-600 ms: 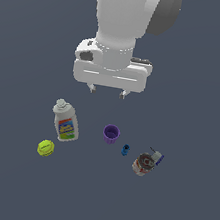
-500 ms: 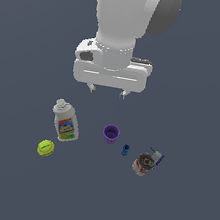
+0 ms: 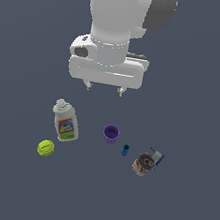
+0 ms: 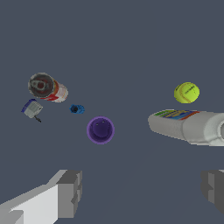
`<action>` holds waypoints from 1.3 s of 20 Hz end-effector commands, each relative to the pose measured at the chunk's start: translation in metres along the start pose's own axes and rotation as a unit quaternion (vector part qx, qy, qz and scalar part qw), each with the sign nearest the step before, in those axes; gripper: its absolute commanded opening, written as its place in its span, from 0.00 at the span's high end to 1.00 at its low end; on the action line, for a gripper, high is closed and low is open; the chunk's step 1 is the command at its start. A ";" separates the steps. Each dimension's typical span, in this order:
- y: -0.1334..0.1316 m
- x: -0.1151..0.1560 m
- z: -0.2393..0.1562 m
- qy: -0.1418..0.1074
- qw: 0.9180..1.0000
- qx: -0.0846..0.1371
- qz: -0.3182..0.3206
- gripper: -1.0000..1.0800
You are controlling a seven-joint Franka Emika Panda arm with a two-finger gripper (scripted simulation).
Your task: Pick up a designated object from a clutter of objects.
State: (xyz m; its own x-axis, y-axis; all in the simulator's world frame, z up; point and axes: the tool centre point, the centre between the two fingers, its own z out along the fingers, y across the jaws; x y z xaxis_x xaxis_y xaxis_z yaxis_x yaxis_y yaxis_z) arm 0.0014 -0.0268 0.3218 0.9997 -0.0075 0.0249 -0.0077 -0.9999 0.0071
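Observation:
The red-and-white can stands upright at the exterior view's right, its dark round end facing up; it also shows in the wrist view. My gripper hangs open and empty high above the floor, back from the clutter; its fingers stand wide apart in the wrist view. The white bottle lies at the exterior view's left with the yellow-green ball near it. The purple cup stands in the middle.
A tiny blue piece lies between the cup and the can. A tiny grey-and-blue item lies right beside the can. All rest on a flat dark grey floor.

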 end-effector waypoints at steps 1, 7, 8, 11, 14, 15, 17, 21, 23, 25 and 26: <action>0.001 -0.001 -0.001 0.000 1.000 0.001 -0.001 0.04; -0.006 0.007 0.005 0.000 1.000 -0.001 0.005 0.04; -0.008 0.009 0.007 -0.001 1.000 -0.001 0.007 0.04; -0.016 0.018 0.014 -0.001 1.000 -0.002 0.015 0.04; -0.028 0.030 0.024 -0.002 1.000 -0.003 0.025 0.04; -0.033 0.034 0.029 -0.002 1.000 -0.003 0.028 0.04; -0.043 0.043 0.038 -0.003 0.999 -0.004 0.037 0.04; -0.070 0.064 0.063 -0.004 0.998 -0.005 0.058 0.04; -0.085 0.074 0.077 -0.005 0.998 -0.005 0.069 0.04; -0.101 0.083 0.092 -0.005 0.997 -0.005 0.081 0.04; -0.109 0.087 0.100 -0.006 0.996 -0.005 0.086 0.04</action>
State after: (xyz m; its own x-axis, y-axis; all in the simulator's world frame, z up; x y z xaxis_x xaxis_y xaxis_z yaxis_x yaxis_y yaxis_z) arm 0.0849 0.0688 0.2350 0.9867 -0.1619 0.0156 -0.1621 -0.9867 0.0137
